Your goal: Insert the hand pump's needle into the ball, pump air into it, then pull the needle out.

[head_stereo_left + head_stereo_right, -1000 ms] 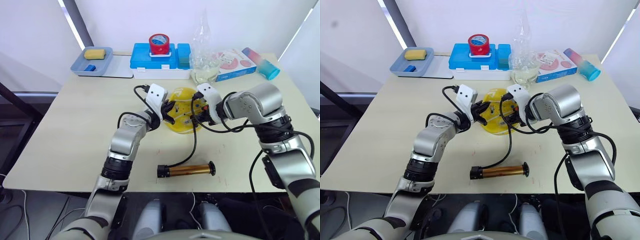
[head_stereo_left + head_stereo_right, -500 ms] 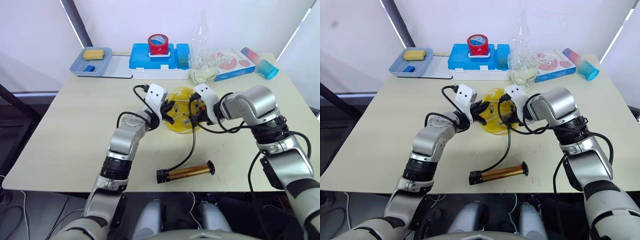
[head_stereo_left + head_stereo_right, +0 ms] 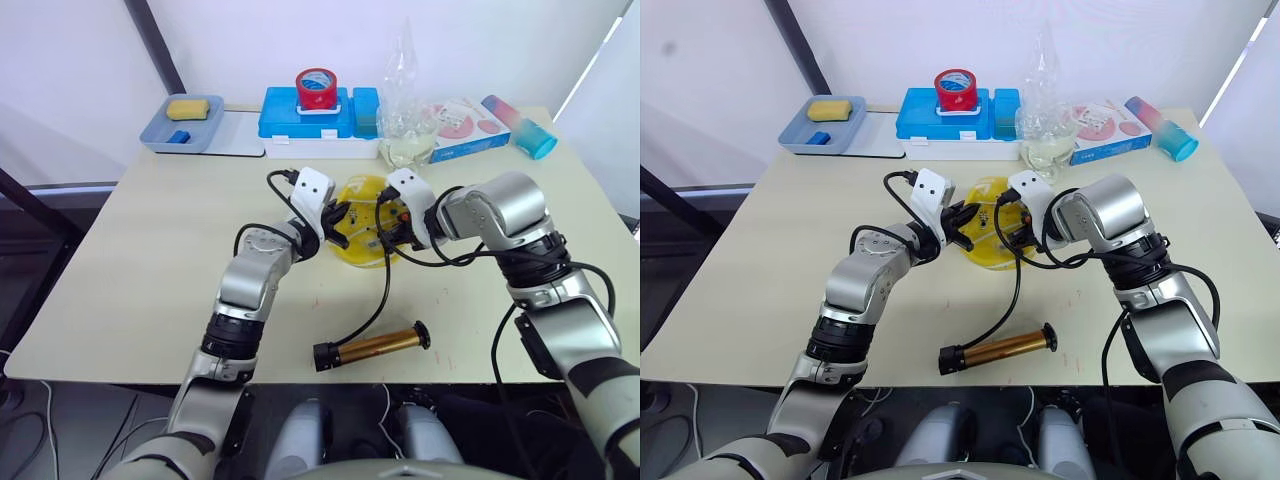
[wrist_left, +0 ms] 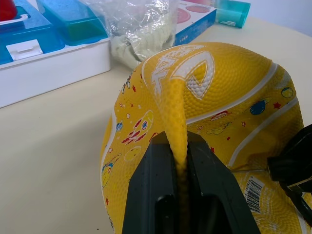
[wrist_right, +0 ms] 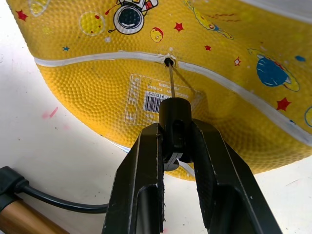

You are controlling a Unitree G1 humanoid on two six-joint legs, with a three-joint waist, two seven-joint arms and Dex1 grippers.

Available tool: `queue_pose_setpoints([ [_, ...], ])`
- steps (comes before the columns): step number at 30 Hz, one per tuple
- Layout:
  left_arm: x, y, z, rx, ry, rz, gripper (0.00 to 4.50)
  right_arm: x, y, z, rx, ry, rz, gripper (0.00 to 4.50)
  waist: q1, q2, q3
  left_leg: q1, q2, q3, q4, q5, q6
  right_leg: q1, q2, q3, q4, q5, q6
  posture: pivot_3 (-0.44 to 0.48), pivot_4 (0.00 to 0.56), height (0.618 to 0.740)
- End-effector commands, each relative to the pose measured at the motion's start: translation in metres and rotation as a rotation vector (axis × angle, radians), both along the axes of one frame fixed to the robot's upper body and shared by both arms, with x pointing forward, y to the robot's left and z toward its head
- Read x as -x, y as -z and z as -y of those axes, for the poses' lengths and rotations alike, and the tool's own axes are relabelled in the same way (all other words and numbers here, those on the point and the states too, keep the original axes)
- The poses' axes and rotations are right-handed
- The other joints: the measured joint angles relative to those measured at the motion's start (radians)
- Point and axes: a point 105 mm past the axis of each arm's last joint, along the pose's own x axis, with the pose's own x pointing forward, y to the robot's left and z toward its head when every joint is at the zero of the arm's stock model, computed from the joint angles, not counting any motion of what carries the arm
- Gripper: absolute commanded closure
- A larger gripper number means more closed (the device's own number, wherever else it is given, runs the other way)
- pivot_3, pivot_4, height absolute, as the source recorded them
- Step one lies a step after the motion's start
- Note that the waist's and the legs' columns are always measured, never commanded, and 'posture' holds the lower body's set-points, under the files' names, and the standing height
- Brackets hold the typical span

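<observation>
Pinching a fold of the ball (image 4: 229, 92): left gripper (image 4: 179, 161) | right gripper (image 5: 176, 141) jaws clamp the needle (image 5: 170, 83), tip at valve | hand pump (image 3: 372, 346) lower centre on table (image 3: 150, 260)

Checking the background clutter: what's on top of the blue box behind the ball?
A red tape roll sits on the blue box's white latch. Whatever the box holds is hidden by its lid.

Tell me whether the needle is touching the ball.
Touching. In the right wrist view, the needle held by the right end effector reaches with its tip into the valve hole of the ball.
</observation>
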Motion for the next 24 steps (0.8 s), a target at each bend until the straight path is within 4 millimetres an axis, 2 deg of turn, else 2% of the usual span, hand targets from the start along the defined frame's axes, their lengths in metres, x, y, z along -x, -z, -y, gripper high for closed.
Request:
queue_pose_setpoints([
  [1, 0.003, -0.009, 0.007, 0.000, 0.035, 0.034, 4.46, -0.005, -0.002, 0.004, 0.023, 0.022, 0.030, 4.20, 0.000, 0.000, 0.000, 0.000, 0.000, 0.000, 0.000, 0.000, 0.000, 0.000, 0.000, 0.000, 0.000, 0.000, 0.000, 0.000, 0.150, 0.737],
  [9, 0.006, -0.004, 0.007, -0.001, 0.045, 0.024, 4.46, -0.006, 0.006, 0.004, 0.017, 0.066, 0.002, 4.20, -0.006, 0.000, 0.000, 0.001, 0.000, 0.000, 0.000, 0.001, 0.000, 0.000, 0.000, 0.000, 0.001, 0.000, 0.000, 0.000, 0.150, 0.737],
  [24, 0.000, -0.002, 0.003, -0.015, 0.032, 0.026, 4.46, -0.007, 0.010, 0.019, 0.003, 0.138, -0.039, 4.20, -0.009, 0.000, 0.000, 0.001, -0.001, -0.001, 0.000, 0.002, 0.002, 0.000, -0.001, 0.000, 0.005, 0.000, -0.001, 0.000, 0.150, 0.737],
])
